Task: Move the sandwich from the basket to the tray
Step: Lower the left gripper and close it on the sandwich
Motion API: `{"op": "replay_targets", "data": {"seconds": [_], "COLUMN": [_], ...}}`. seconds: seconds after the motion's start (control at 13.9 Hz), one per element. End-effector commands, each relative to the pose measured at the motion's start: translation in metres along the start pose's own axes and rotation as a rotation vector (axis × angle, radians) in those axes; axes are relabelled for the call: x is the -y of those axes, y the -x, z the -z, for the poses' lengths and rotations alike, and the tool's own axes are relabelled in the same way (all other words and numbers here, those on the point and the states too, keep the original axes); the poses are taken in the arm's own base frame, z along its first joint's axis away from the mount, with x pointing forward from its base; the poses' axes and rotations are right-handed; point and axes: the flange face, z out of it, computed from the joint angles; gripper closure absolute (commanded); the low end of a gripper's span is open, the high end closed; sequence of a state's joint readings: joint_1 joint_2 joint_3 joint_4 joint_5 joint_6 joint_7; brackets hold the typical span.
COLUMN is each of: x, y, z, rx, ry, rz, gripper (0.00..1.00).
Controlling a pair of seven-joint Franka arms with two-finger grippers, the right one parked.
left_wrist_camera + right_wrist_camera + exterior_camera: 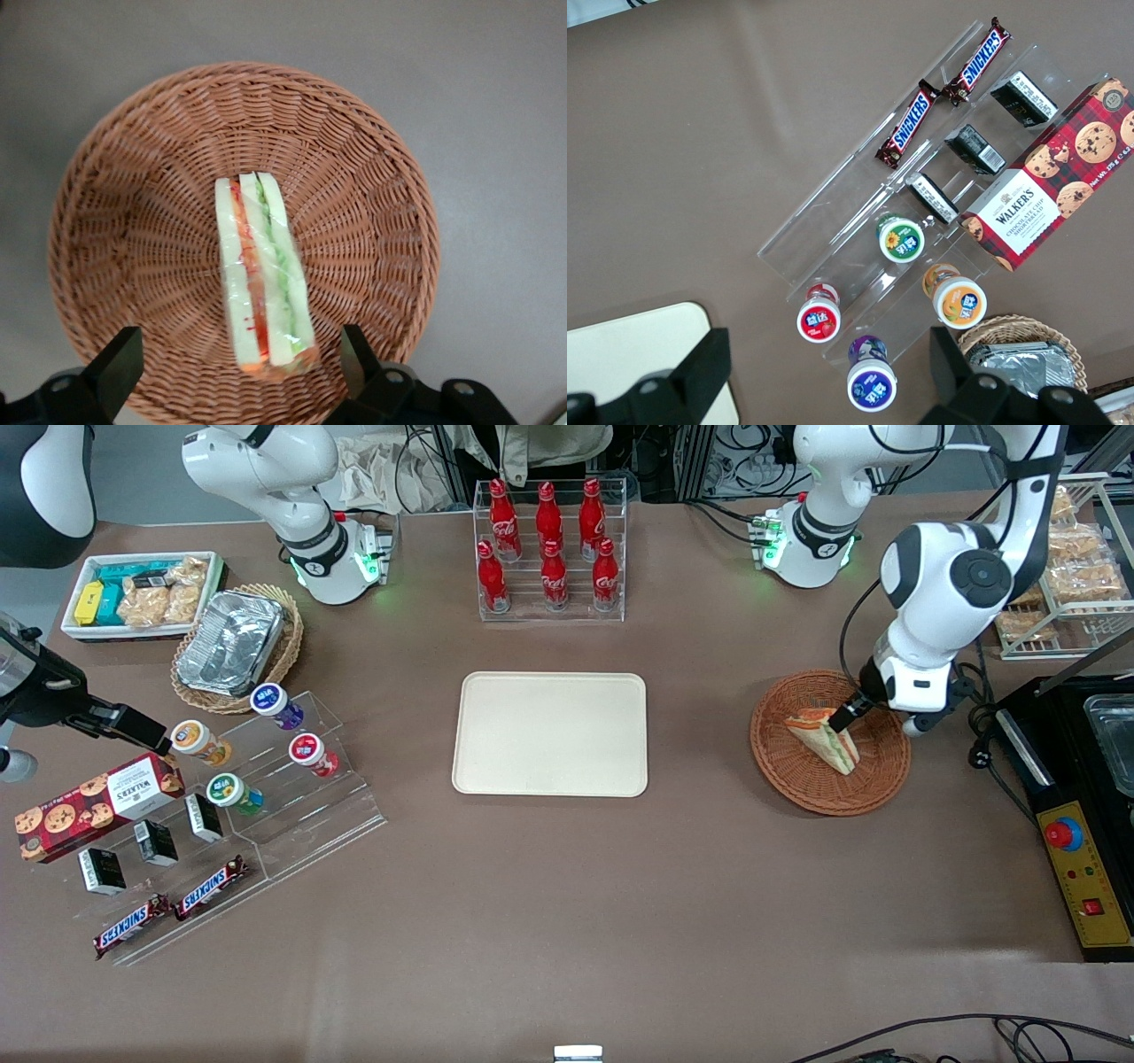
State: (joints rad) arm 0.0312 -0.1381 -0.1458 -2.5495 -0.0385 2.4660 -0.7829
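sandwich (262, 279) lay in the basket (133, 221), long axis running across the basket's middle | white bread wedge, red, orange and green layers on the cut edge | gripper (239, 372) hovered above it, fingers (120, 359) spread either side, not touching | tray (549, 732) well apart on the counter (567, 886)
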Motion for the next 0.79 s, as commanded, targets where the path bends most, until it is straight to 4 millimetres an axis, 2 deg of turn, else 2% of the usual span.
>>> {"op": "replay_targets", "data": {"seconds": [0.0,0.14,0.5,0.72], "x": [-0.013,-0.018,-0.01,-0.008], "y": [-0.002,0.001,0.009,0.011], "z": [-0.013,-0.02,-0.046,-0.054], "rx": [-0.01,-0.02,-0.004,-0.013], "ry": [0.019,0.034,-0.006,-0.034], "rz": [0.064,0.08,0.059,0.063], "gripper": [0.01,0.01,0.01,0.01]}}
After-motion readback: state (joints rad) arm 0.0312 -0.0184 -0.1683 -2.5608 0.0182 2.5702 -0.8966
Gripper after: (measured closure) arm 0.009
